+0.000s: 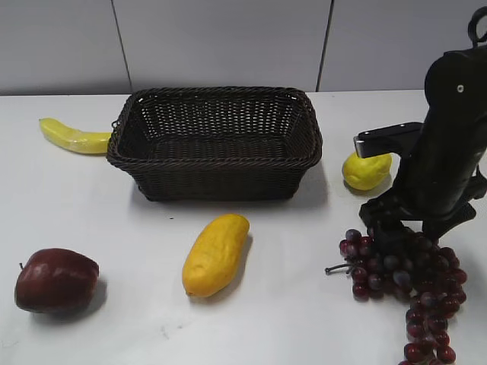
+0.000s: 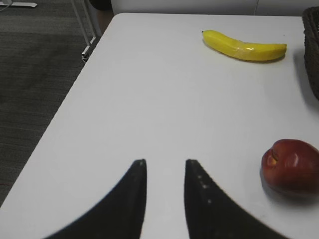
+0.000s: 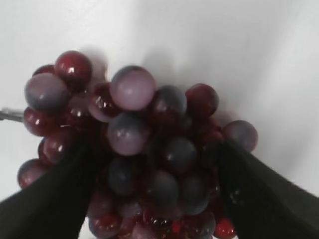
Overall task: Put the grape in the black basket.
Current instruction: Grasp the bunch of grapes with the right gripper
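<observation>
Ext. view: right gripper (image 1: 396,236) sits down on the top end of the grape (image 1: 407,285), at the front-right of the white table (image 1: 114,228). The bunch lies flat on the table, stem pointing left, its tail running toward the near edge. Right wrist view: the two dark fingers (image 3: 47,199) stand spread w/ the grape (image 3: 144,149) between them, one on each flank of the bunch; whether the pads actually press the berries can't be told.

The black basket (image 1: 217,95) stands at table centre-rear, well apart from the grape. A banana (image 1: 72,137) lies just beside its left wall; a lemon (image 1: 367,169) lies to its right, behind the right arm. A long yellow fruit (image 1: 215,253) lies in front of the basket; an apple (image 1: 55,279) sits front-left.

Left wrist view: left gripper (image 2: 164,167) hovers over bare table, fingers parted w/ a narrow gap, nothing between them. Apple (image 2: 291,164) to its right, banana (image 2: 244,46) further off, basket rim (image 2: 311,50) at the frame edge.
</observation>
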Controlling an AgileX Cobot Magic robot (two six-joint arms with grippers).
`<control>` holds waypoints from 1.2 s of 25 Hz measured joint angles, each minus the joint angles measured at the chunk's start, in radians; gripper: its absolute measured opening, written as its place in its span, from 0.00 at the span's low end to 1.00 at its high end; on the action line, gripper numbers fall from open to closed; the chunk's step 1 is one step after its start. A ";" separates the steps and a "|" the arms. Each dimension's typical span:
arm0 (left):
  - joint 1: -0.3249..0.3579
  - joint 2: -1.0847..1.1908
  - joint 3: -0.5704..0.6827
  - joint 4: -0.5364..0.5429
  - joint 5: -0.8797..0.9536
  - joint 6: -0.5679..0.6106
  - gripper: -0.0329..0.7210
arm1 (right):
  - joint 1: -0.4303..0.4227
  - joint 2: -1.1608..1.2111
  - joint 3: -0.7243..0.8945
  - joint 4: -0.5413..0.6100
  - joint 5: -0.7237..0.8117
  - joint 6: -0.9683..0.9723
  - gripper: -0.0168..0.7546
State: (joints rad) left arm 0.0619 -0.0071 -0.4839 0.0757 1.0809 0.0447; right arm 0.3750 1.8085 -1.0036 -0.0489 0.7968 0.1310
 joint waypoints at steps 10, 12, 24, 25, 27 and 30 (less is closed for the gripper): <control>0.000 0.000 0.000 0.000 0.000 0.000 0.36 | 0.000 0.038 -0.009 -0.025 -0.012 0.002 0.42; 0.000 0.000 0.000 0.000 0.000 0.000 0.36 | 0.002 0.038 -0.009 -0.025 -0.019 0.002 0.30; 0.000 0.000 0.000 0.000 0.000 0.000 0.36 | 0.002 -0.104 -0.003 -0.037 0.082 -0.004 0.17; 0.000 0.000 0.000 0.000 0.000 0.000 0.36 | 0.002 -0.126 -0.003 -0.037 0.098 -0.008 0.17; 0.000 0.000 0.000 0.000 0.000 0.000 0.36 | 0.002 -0.179 -0.008 -0.038 0.136 -0.020 0.17; 0.000 0.000 0.000 0.000 0.000 0.000 0.36 | 0.002 -0.242 -0.038 -0.038 0.198 -0.044 0.15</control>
State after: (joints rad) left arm 0.0619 -0.0071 -0.4839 0.0757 1.0809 0.0447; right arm 0.3772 1.5661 -1.0417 -0.0868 0.9948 0.0869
